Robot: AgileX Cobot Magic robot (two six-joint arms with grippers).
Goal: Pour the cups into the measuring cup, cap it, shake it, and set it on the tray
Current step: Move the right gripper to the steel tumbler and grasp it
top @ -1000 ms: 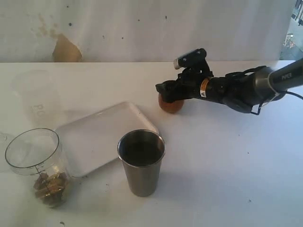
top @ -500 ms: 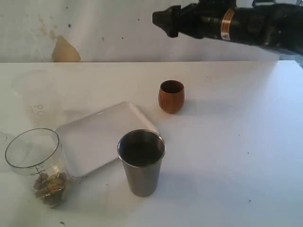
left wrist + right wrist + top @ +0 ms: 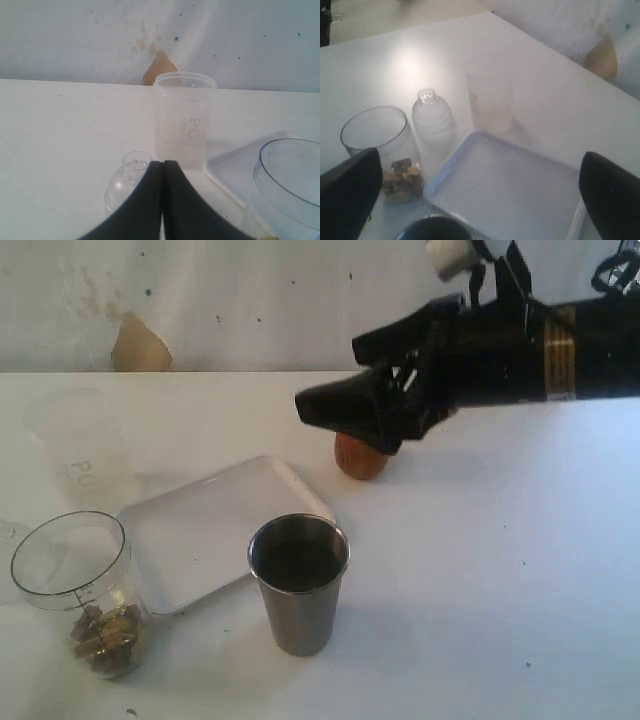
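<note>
The steel tumbler [image 3: 298,585] stands at the front of the table, its rim [image 3: 432,229] showing between my right fingers. The brown wooden cup [image 3: 358,460] stands behind it, mostly hidden by my right arm. My right gripper [image 3: 326,375] hangs open and empty in the air in front of that cup; in the right wrist view the right gripper [image 3: 480,200] is spread wide above the white tray [image 3: 510,190]. The clear measuring cup [image 3: 75,585] at the front left holds brown pieces. My left gripper [image 3: 162,167] is shut and empty, in the air beside the measuring cup [image 3: 285,190].
A frosted plastic cup [image 3: 75,445] stands behind the tray [image 3: 215,525]. A small clear bottle stands on the table just past my left fingers [image 3: 150,200], near the frosted cup [image 3: 184,117]. A wall runs along the table's far edge.
My right arm left the wooden cup standing, rose high, then swung down and leftward, and it now covers most of that cup. Everything on the table has stayed put.
</note>
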